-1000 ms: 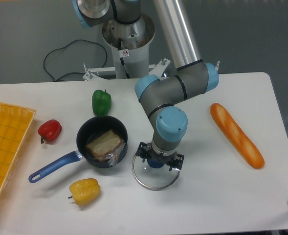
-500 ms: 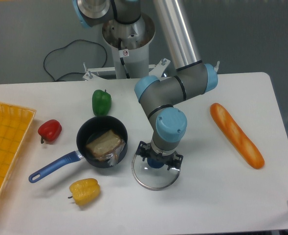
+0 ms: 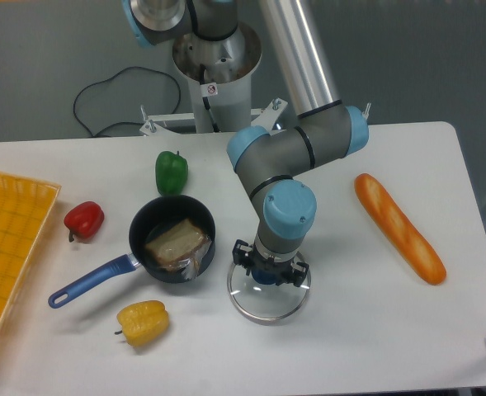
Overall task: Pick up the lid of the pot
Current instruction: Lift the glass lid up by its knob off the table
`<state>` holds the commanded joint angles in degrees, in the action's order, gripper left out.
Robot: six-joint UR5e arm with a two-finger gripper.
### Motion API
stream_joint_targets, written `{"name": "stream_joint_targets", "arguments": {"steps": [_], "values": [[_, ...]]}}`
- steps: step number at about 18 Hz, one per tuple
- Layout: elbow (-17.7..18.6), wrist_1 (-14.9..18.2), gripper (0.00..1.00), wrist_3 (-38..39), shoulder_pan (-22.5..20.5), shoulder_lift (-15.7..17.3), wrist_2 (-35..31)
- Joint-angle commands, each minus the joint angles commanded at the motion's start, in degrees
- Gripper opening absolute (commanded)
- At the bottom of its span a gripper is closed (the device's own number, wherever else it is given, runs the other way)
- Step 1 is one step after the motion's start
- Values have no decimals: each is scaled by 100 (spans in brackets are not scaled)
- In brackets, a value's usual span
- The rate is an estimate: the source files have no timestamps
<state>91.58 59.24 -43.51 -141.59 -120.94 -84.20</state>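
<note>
The gripper [image 3: 269, 266] points down over the pot lid, its two fingers on either side of the lid's blue knob [image 3: 265, 277]. Clear glass with a shiny metal rim, the pot lid [image 3: 269, 313] lies near the middle front of the view, right of the black pan. The gripper's blue-and-grey body hides the lid's rear part. Whether the fingers press on the knob or leave a small gap cannot be made out.
Left of the lid, a black pan [image 3: 138, 224] with a blue handle holds a brown item. Around it lie a green pepper [image 3: 172, 173], a red pepper [image 3: 84, 220] and a yellow pepper [image 3: 143, 322]. A long orange baguette [image 3: 399, 229] is at right, a yellow crate [image 3: 11, 239] at far left.
The lid has shifted slightly to the right and toward the front, and its knob shows a little lower between the fingers. The arm has barely moved.
</note>
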Motion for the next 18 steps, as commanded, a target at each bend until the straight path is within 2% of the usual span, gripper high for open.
{"name": "stream_joint_targets", "arguments": {"steps": [7,13,18], "values": [[-167,35,43,-87,-26,26,9],[-536,597,43,-544,-62,97,0],[-659,746,43,-957,-141,395,35]]}}
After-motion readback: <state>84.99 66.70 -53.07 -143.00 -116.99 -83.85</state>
